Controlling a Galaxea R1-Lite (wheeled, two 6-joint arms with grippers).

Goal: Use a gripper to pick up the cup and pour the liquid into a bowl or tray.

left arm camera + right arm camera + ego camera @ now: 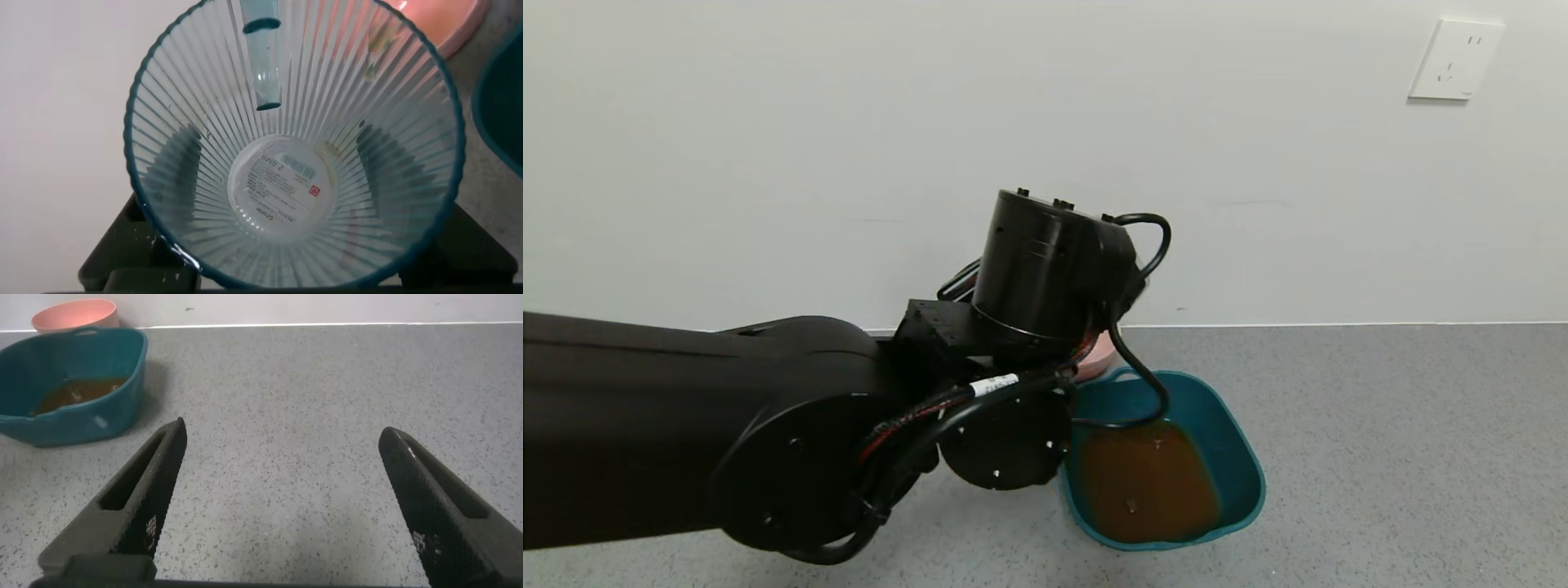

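My left gripper (286, 167) is shut on the cup (294, 98), a clear blue-tinted ribbed cup with a tab at its rim. The left wrist view looks straight into its mouth. I see no liquid inside, only a label on the bottom, and the dark fingers (176, 167) show through its sides. In the head view the left wrist (1045, 269) hides the cup and hangs over the far left rim of the teal basin (1245, 457). Brown-orange liquid (1147, 482) lies in the basin. My right gripper (282, 449) is open and empty, low over the grey surface, right of the basin (82, 425).
A round pink bowl (1101, 353) stands just behind the basin, by the wall; it also shows in the right wrist view (75, 314). The grey speckled surface runs to a white wall with a socket (1455, 59).
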